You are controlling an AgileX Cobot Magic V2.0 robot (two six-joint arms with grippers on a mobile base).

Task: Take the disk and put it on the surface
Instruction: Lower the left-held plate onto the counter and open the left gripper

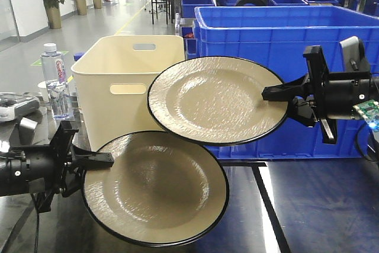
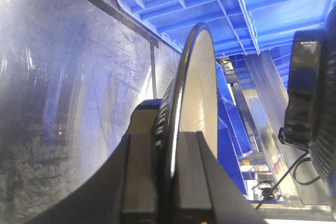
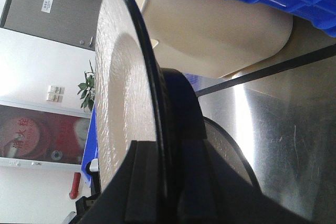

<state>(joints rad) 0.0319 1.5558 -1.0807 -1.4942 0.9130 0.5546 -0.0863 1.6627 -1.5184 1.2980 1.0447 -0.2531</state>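
Note:
Two cream disks with black rims are both held. The lower disk [image 1: 157, 191] lies low over the dark glossy surface [image 1: 320, 205], and my left gripper [image 1: 100, 161] is shut on its left rim. I cannot tell whether it touches the surface. The upper disk [image 1: 219, 99] hangs higher, overlapping the lower one's far edge, with my right gripper [image 1: 275, 96] shut on its right rim. The left wrist view shows the lower disk [image 2: 202, 77] edge-on between the left gripper [image 2: 167, 145]. The right wrist view shows the upper disk [image 3: 126, 87] in the right gripper [image 3: 165, 153], with the lower disk [image 3: 231, 156] beneath.
A cream bin [image 1: 130, 81] stands behind the disks and a large blue crate [image 1: 284, 34] stands at the back right. A water bottle [image 1: 54, 81] is at the left. Black tape lines [image 1: 266, 205] cross the surface.

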